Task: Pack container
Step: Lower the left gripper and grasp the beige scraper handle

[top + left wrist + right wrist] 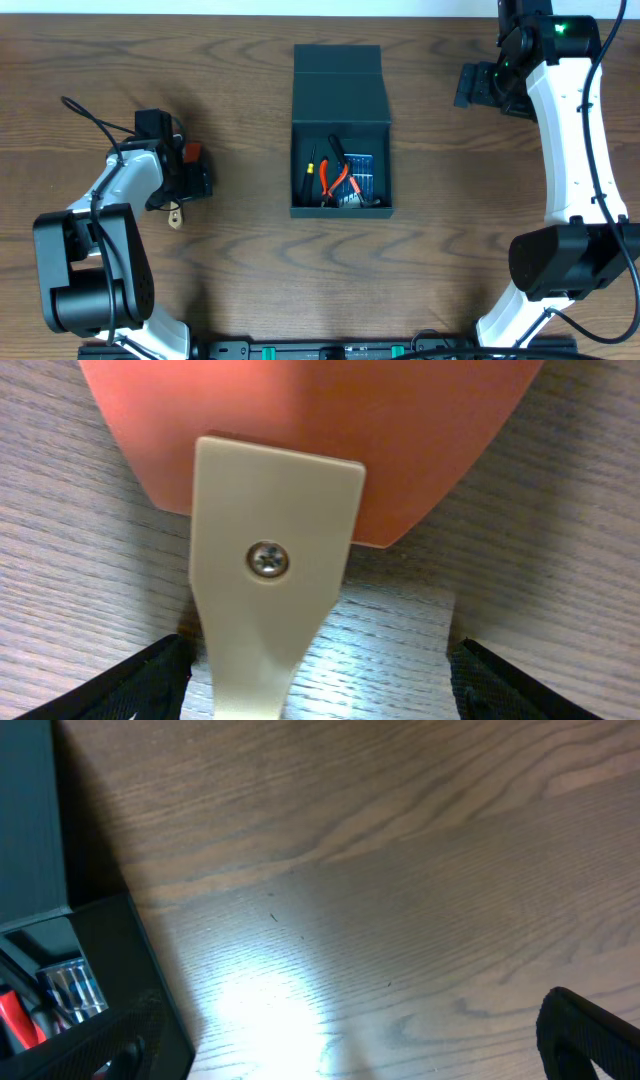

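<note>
The dark teal container (342, 210) stands open at the table's middle, its flap lid (338, 85) laid back. Inside lie orange-handled pliers (334, 178), a small blue case of bits (362, 176) and a dark screwdriver (309, 172). A hand tool with an orange part (310, 420) and a beige screwed shank (270, 560) lies on the table at the left. My left gripper (320, 685) is open, low over it, one finger on each side of the shank. In the overhead view the left gripper (188, 182) hides the tool's middle. My right gripper (478, 86) is open and empty at the far right.
The right wrist view shows the container's corner (115, 960) at the left, with bare wood under the right gripper (340, 1055). The tool's beige end (176, 216) sticks out below the left gripper. Both arm bases stand at the front edge.
</note>
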Controlling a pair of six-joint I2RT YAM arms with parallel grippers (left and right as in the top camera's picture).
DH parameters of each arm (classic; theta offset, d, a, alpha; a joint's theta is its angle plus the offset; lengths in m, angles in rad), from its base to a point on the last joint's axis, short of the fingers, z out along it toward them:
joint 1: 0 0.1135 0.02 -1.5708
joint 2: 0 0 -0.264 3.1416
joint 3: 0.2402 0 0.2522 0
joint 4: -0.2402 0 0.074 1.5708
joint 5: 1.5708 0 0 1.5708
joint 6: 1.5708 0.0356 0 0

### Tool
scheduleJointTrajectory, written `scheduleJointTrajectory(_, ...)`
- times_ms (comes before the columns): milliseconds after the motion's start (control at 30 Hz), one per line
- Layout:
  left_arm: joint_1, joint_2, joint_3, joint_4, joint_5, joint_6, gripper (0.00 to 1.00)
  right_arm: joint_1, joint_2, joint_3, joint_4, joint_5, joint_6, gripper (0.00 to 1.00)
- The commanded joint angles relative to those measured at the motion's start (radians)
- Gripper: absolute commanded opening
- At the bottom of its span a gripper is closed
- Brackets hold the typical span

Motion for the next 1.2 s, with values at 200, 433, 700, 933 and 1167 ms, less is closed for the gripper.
scheduleJointTrajectory(200,0.011,0.013,0.000,-0.006,-0.014,0.139,0.81,-0.001,-0.007,0.018,-0.002,0.010,0.014,0.99)
scheduleJointTrajectory(433,0.011,0.013,0.000,-0.002,0.004,0.177,0.67,-0.001,-0.007,0.018,-0.002,0.010,0.014,0.99)
scheduleJointTrajectory(700,0.011,0.013,0.000,-0.001,0.004,0.177,0.60,-0.001,-0.007,0.018,-0.002,0.010,0.014,0.99)
scheduleJointTrajectory(933,0.011,0.013,0.000,-0.001,0.004,0.177,0.42,-0.001,-0.007,0.018,-0.002,0.010,0.014,0.99)
scheduleJointTrajectory(1167,0.011,0.013,0.000,-0.002,0.003,0.177,0.35,-0.001,-0.007,0.018,-0.002,0.010,0.014,0.99)
